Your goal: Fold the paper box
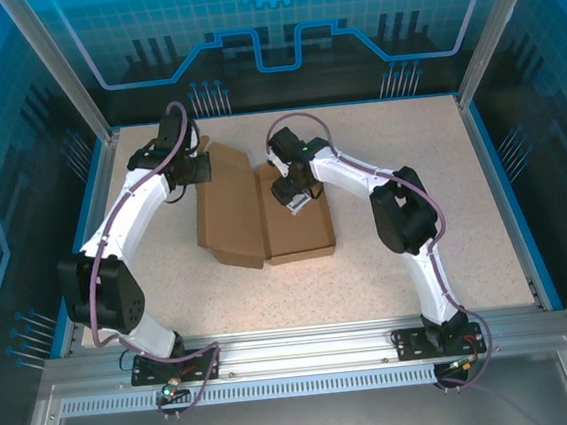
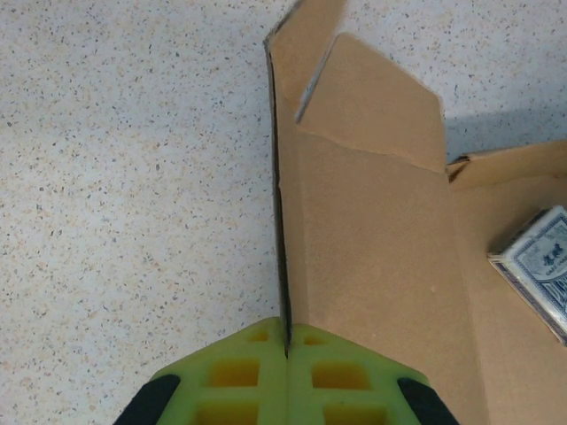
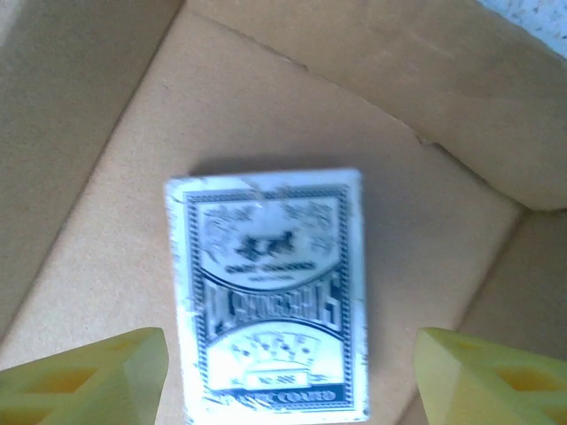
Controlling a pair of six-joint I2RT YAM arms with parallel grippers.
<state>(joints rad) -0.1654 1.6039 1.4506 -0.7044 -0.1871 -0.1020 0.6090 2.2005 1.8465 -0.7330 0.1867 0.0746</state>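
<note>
Brown cardboard makes up the paper box (image 1: 264, 219). It lies half open on the speckled table (image 1: 419, 260), and the table shows on every side of the box.

The left gripper (image 2: 286, 341) is at the far left corner of the box. Its green fingers (image 2: 239, 381) are pressed tight together. A thin edge of the box's left side panel is pinched between them. That panel stands up on its edge and runs away from the fingers. At the far end of the panel, a flap with a slanted corner is bent along a crease.

Inside the box, on its flat bottom, lies a pack of playing cards (image 3: 266, 292). The pack is white with a dark blue picture and lies flat.

The right gripper (image 3: 292, 354) hangs over the inside of the box, right above the pack. Its yellow-green fingers (image 3: 97, 372) are wide apart, one on each side of the pack. There is a gap between each finger and the pack, so this gripper holds nothing. Low walls of the box rise around the pack.
</note>
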